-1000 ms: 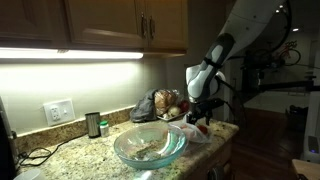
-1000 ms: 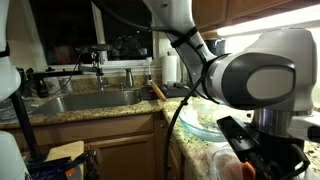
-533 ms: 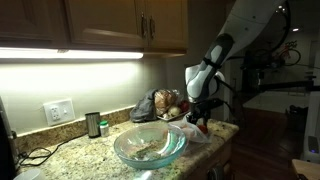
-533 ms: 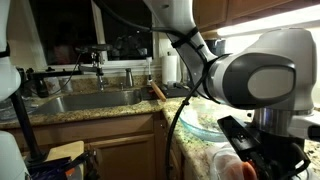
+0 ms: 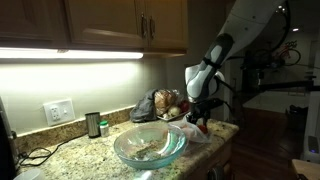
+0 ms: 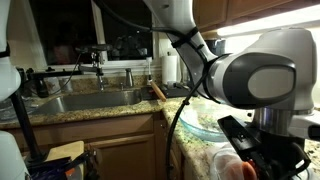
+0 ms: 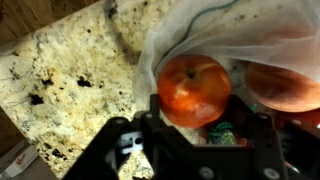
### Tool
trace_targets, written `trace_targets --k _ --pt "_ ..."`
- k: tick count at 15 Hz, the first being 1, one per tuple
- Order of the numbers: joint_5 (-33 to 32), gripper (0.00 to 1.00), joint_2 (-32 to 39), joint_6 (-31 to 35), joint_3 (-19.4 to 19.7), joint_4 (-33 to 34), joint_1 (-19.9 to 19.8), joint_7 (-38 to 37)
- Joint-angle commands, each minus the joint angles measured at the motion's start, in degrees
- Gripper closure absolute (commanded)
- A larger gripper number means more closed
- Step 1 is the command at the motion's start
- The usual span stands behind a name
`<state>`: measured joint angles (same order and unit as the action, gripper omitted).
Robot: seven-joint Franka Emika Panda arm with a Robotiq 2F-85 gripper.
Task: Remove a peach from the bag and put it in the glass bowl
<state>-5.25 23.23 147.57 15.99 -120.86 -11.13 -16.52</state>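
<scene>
One peach at claw tip, bag beside

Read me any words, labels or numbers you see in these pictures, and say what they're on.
No text can be read in any view.
The jar by the wall outlet: any label is too small to read.
The green patch below the peach in the wrist view: blurred, unreadable.

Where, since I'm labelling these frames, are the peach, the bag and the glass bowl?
peach (image 7: 195,90): wrist view, middle of its red-orange skin.
bag (image 7: 168,38): wrist view, whitish plastic up and left of the fruit.
glass bowl (image 5: 150,160): in an exterior view, its near wall.
</scene>
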Motion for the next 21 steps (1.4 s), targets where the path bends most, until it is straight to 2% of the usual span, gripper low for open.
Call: trace_targets --k 1,21 --pt "0.4 0.57 -0.8 1.2 0.3 -0.6 0.2 1.1" --pt "0.2 0.57 -1.7 1.5 0.4 -1.0 0.8 1.0"
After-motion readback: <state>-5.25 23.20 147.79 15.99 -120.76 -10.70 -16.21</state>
